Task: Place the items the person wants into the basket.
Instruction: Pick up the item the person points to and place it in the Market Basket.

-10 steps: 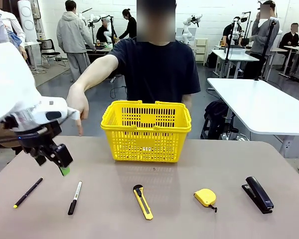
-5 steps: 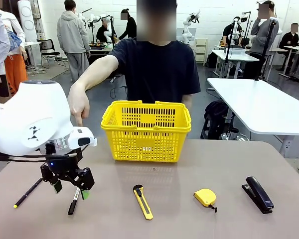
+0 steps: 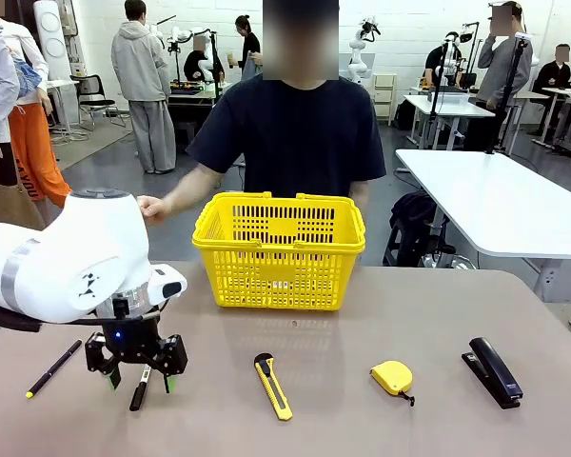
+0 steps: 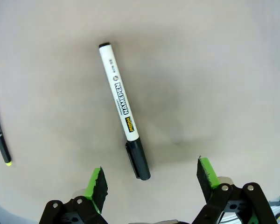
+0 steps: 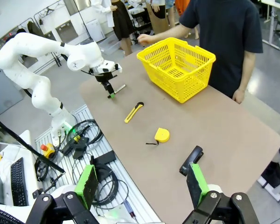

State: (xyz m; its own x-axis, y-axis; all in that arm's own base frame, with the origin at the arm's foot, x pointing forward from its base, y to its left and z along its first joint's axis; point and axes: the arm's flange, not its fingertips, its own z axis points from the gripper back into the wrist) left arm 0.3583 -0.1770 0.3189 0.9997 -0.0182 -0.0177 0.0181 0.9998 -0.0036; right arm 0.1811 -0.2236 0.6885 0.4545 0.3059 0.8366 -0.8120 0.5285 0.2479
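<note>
The black marker with a white label (image 3: 136, 397) lies on the table's left part. My left gripper (image 3: 140, 381) stands open just over it, one green-padded finger on each side. In the left wrist view the marker (image 4: 121, 109) lies between and ahead of the open gripper (image 4: 151, 176), untouched. The yellow-and-black utility knife (image 3: 273, 386) and the yellow tape measure (image 3: 392, 378) lie further right. The yellow basket (image 3: 280, 249) stands before the person (image 3: 300, 133), whose hand (image 3: 152, 207) rests by its left rim. My right gripper (image 5: 142, 179) is open and empty, high above the table's near side.
A thin black pen with a yellow tip (image 3: 53, 368) lies left of the marker, close to my left gripper. A black stapler (image 3: 495, 371) sits at the far right. Other people and tables stand in the background.
My left arm swung right and down, and its open gripper now straddles the marker. The person's pointing arm has drawn back to the basket's rim.
</note>
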